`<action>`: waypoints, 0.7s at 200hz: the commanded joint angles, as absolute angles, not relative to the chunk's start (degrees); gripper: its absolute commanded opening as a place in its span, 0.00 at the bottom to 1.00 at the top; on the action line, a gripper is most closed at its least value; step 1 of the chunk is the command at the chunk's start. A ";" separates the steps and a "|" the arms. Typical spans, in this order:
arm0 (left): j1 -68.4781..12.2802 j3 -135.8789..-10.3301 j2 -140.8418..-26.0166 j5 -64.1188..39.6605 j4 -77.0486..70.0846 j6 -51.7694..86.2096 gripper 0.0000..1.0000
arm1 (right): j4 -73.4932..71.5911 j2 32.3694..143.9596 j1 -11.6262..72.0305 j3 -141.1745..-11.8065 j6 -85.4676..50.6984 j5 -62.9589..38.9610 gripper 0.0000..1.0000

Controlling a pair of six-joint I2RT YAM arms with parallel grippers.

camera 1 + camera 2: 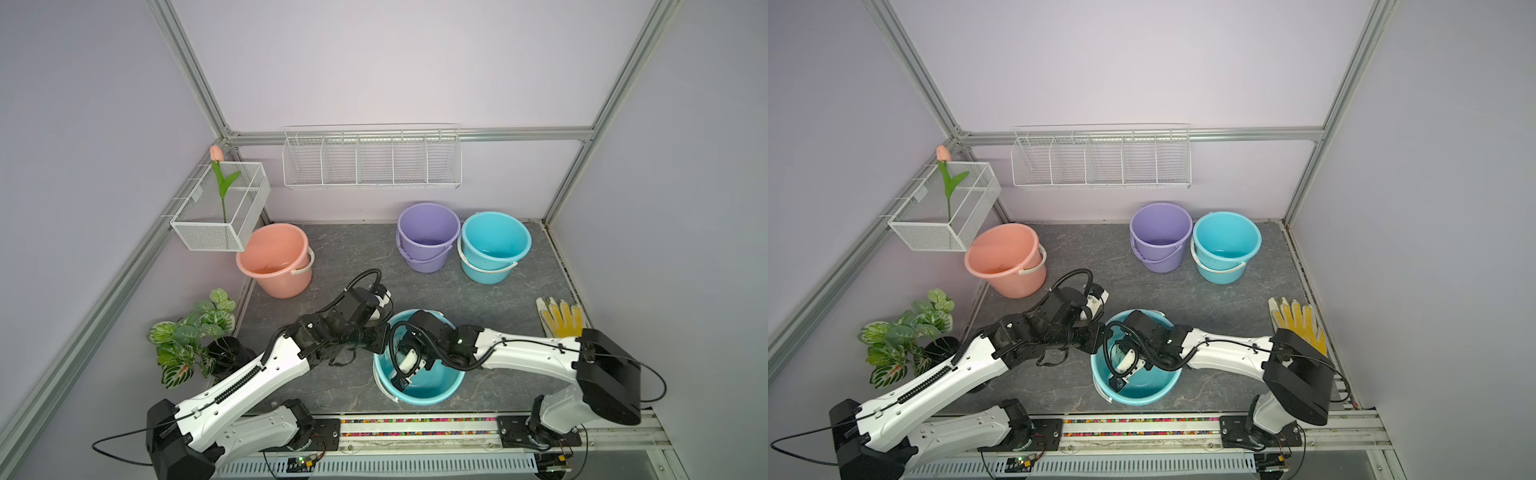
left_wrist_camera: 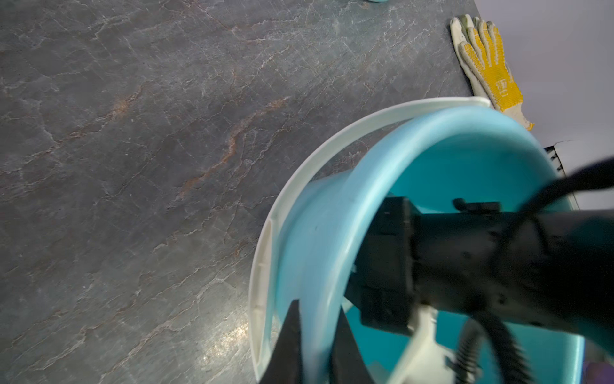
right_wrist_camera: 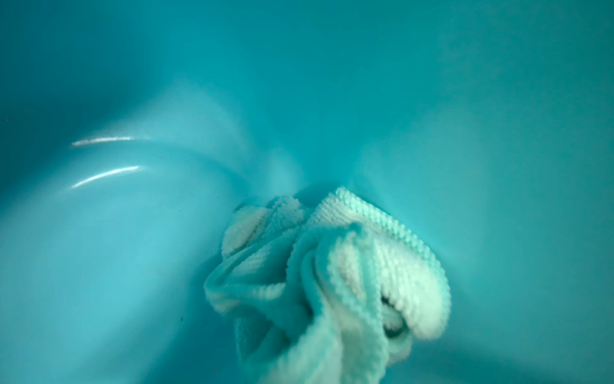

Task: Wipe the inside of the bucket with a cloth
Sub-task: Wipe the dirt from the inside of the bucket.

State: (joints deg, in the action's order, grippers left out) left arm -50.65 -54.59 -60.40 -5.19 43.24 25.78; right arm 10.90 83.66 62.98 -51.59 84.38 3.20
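The teal bucket (image 1: 440, 388) (image 1: 1154, 388) stands tilted at the front centre of the table. My left gripper (image 1: 384, 332) (image 2: 317, 306) is shut on its left rim (image 2: 332, 232), one black finger outside the wall and one inside. My right gripper (image 1: 1123, 361) reaches down into the bucket and is shut on the cloth (image 3: 332, 266), a bunched mint-green terry towel pressed against the inner wall (image 3: 133, 249). A bit of the cloth (image 1: 1119, 353) shows beside the wrist in a top view. The right fingers are hidden under the cloth.
A pink bucket (image 1: 276, 259) stands at the back left, with a purple bucket (image 1: 428, 237) and another teal bucket (image 1: 494, 247) at the back right. A yellow-and-white glove (image 1: 559, 318) lies at the right edge. A potted plant (image 1: 195, 336) and wire basket (image 1: 220, 212) are on the left.
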 commanded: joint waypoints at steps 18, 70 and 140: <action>-50.94 -54.70 -59.58 -3.00 40.52 28.58 0.00 | 16.21 72.51 63.59 -53.40 80.63 6.83 0.07; -50.94 -54.05 -59.58 -2.63 40.11 29.62 0.00 | 21.22 64.81 64.64 -55.03 79.73 18.49 0.07; -50.93 -54.24 -60.64 -3.34 39.38 29.28 0.00 | 25.21 69.89 65.31 -59.18 83.54 29.48 0.07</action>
State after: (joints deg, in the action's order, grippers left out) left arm -50.65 -54.37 -60.45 -2.83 41.87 28.86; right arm 23.31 67.16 64.99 -57.01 81.91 25.17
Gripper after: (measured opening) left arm 0.124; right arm 0.093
